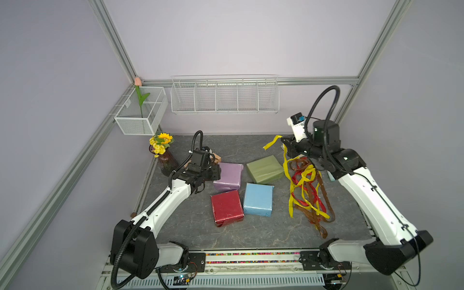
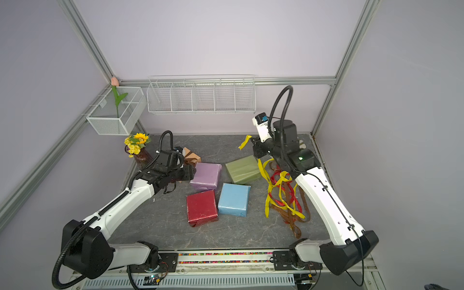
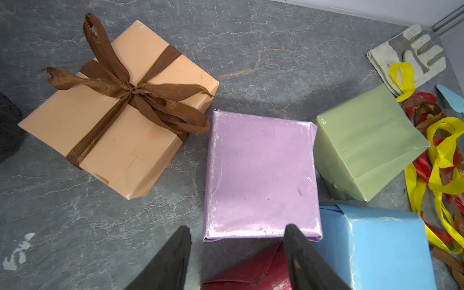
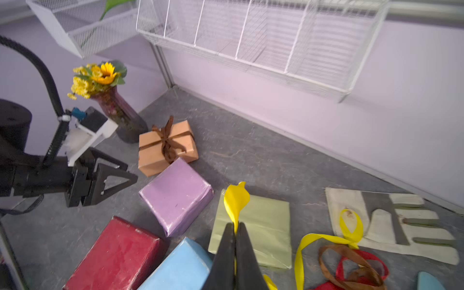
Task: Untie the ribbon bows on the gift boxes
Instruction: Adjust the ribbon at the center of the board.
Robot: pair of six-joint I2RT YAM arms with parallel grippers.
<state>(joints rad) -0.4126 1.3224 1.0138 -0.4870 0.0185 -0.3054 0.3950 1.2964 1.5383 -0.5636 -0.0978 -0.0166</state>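
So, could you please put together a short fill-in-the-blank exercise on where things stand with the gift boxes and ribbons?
1. The brown bow is tied around the ____ gift box.
2. The right end effector is shut on a ____ ribbon.
3. The left end effector hangs open close to the ____ wrapped box.

Missing words: tan-orange; yellow; lilac.
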